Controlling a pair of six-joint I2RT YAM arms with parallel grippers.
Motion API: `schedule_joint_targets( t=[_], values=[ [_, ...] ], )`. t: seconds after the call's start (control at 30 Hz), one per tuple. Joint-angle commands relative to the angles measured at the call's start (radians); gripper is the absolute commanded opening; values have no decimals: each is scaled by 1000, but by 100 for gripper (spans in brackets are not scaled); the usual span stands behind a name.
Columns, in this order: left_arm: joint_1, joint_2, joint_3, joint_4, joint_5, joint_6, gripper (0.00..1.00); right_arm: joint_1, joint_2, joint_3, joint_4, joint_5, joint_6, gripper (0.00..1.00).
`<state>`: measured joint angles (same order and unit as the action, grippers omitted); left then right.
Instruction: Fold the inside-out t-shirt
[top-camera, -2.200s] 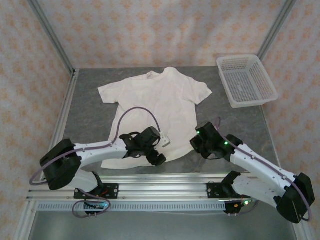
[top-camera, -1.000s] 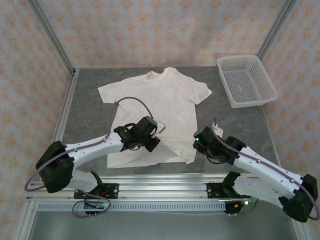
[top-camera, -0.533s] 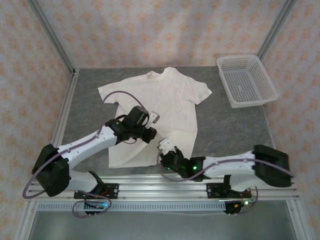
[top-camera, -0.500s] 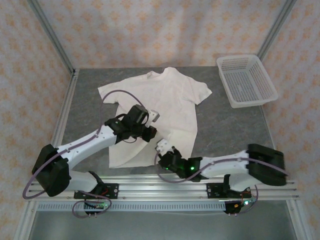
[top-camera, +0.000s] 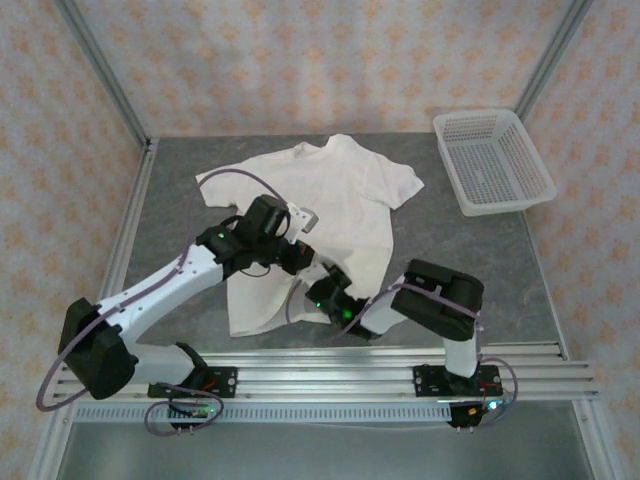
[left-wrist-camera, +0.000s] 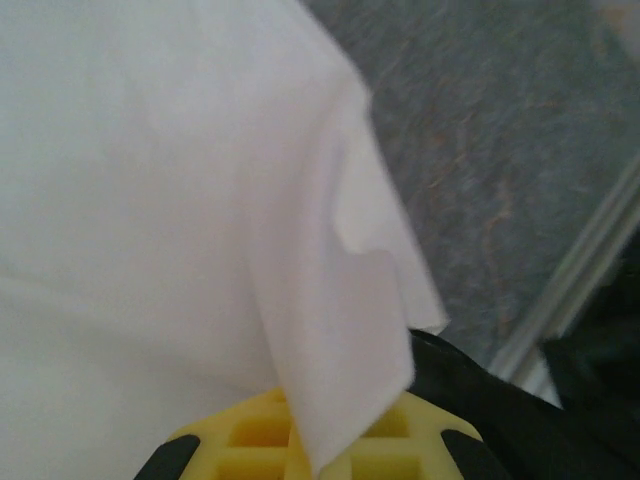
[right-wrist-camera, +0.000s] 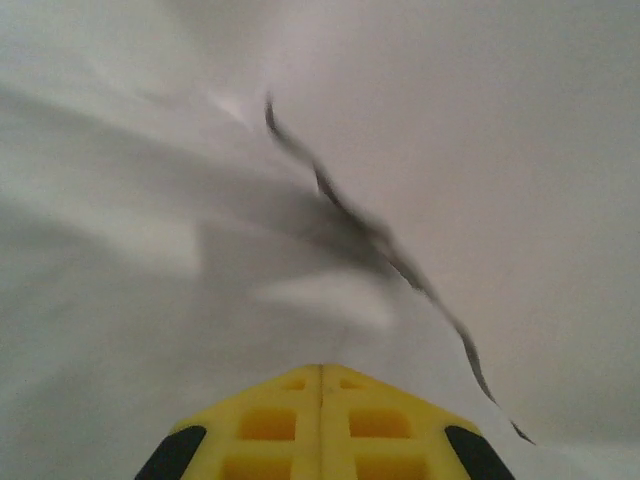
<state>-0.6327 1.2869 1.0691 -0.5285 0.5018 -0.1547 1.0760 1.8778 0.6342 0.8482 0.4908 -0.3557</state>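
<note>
The inside-out t-shirt (top-camera: 340, 190), plain white and wrinkly, lies on the grey table (top-camera: 470, 250) with its collar toward the back. Over its lower left part, my left gripper (top-camera: 300, 262) is shut on a lifted corner of the hem. In the left wrist view this white flap (left-wrist-camera: 340, 330) drapes over the yellow fingers (left-wrist-camera: 240, 435) of the left gripper (left-wrist-camera: 310, 445). My right gripper (top-camera: 322, 290) is just in front of it, on the shirt's lower middle. Its yellow fingers (right-wrist-camera: 270, 420) are pressed together, and the right gripper (right-wrist-camera: 322, 372) holds no cloth.
A white plastic mesh basket (top-camera: 492, 160) stands at the back right corner. The right arm is folded tightly over the front middle of the table. An aluminium rail (top-camera: 330, 360) runs along the near edge. Bare grey table lies to the right and left of the shirt.
The right arm swung left along the front edge, folded up and shut its gripper. The left gripper carried the hem corner back, pulling the shirt's lower edge up.
</note>
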Motion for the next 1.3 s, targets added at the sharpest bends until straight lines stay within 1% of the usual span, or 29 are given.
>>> schedule_joint_targets(
  t=[0.0, 0.07, 0.13, 0.2, 0.27, 0.33, 0.4, 0.47, 0.53, 0.63, 0.67, 0.77, 0.87, 0.93, 1.07, 1.17, 1.27],
  values=[
    [-4, -43, 99, -101, 85, 29, 0, -90, -78, 29, -70, -89, 56, 2],
    [-3, -54, 153, -120, 90, 13, 0, -124, -85, 60, -127, -83, 81, 1],
    [-2, -60, 199, -104, 120, -26, 0, -141, -72, 85, -155, -52, 137, 0],
    [-4, -54, 243, -84, 150, -51, 0, -135, -57, 131, -237, -69, 193, 0],
    [-3, -39, 288, -96, 145, -53, 0, -105, -41, 142, -238, -59, 227, 0],
    [-3, -29, 318, -115, 132, -47, 0, -75, -24, 149, -238, -72, 216, 0],
    [-5, -28, 333, -111, 145, -50, 0, -74, -22, 177, -294, -84, 248, 0],
    [-4, -36, 332, -94, 162, -63, 0, -114, -52, 178, -317, -151, 329, 0],
    [-4, -49, 332, -76, 171, -78, 0, -179, -95, 192, -368, -242, 426, 0],
    [-8, -54, 349, -58, 201, -91, 0, -237, -102, 296, -559, -297, 484, 0],
    [-11, -52, 360, -55, 217, -93, 0, -254, -101, 306, -572, -316, 503, 0],
    [-28, -35, 412, -62, 228, -92, 0, -330, -117, 274, -540, -397, 660, 0],
    [-59, -7, 481, -38, 205, -119, 0, -344, -105, 325, -646, -374, 754, 0],
    [-106, 31, 554, -17, 176, -128, 0, -333, -65, 372, -690, -408, 816, 0],
    [-198, 139, 739, -56, 115, -102, 0, -302, -11, 435, -737, -467, 836, 0],
    [-230, 212, 821, -43, 109, -141, 0, -306, -35, 473, -790, -495, 851, 0],
    [-269, 255, 873, -2, 144, -159, 0, -347, -46, 530, -872, -517, 888, 0]
  ],
)
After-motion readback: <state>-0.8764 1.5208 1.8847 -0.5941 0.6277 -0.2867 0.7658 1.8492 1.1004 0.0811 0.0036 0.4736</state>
